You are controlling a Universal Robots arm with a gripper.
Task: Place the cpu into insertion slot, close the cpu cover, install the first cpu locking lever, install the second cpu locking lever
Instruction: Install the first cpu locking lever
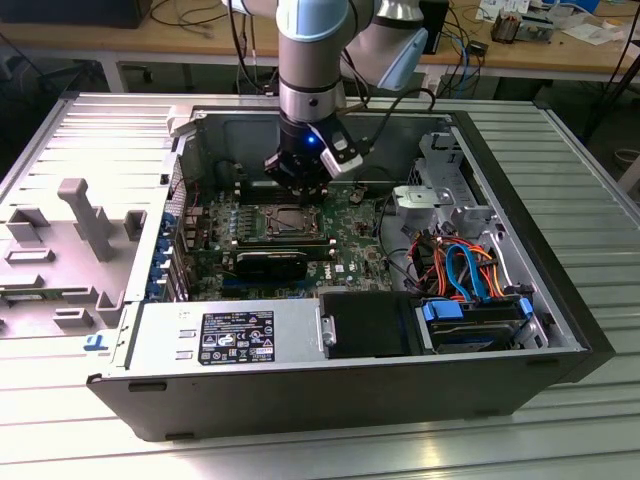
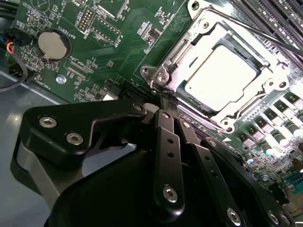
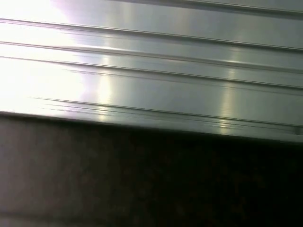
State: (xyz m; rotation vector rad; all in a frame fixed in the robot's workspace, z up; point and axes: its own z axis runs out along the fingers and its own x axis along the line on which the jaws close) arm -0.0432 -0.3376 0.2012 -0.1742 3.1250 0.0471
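Observation:
The cpu [image 2: 220,78], a flat silver-grey square, lies in the insertion slot [image 1: 290,218] on the green motherboard. The cpu cover [image 2: 189,42], a silver frame, lies flat around the chip with the chip's top showing through its opening. A thin metal lever rod [image 2: 255,28] runs along one side of the cover. My gripper [image 2: 163,97] is shut with nothing between its black fingers [image 2: 166,142]. Its tips sit right at one corner of the socket frame. In the exterior view the gripper [image 1: 300,190] hangs just over the socket's far edge.
The computer case [image 1: 300,395] lies open on a ribbed metal table [image 3: 151,71]. A coin battery [image 2: 53,45] and black memory slots [image 2: 279,19] flank the socket. A power supply [image 1: 225,335] and a drive bay with blue and orange cables [image 1: 465,270] stand near the front wall.

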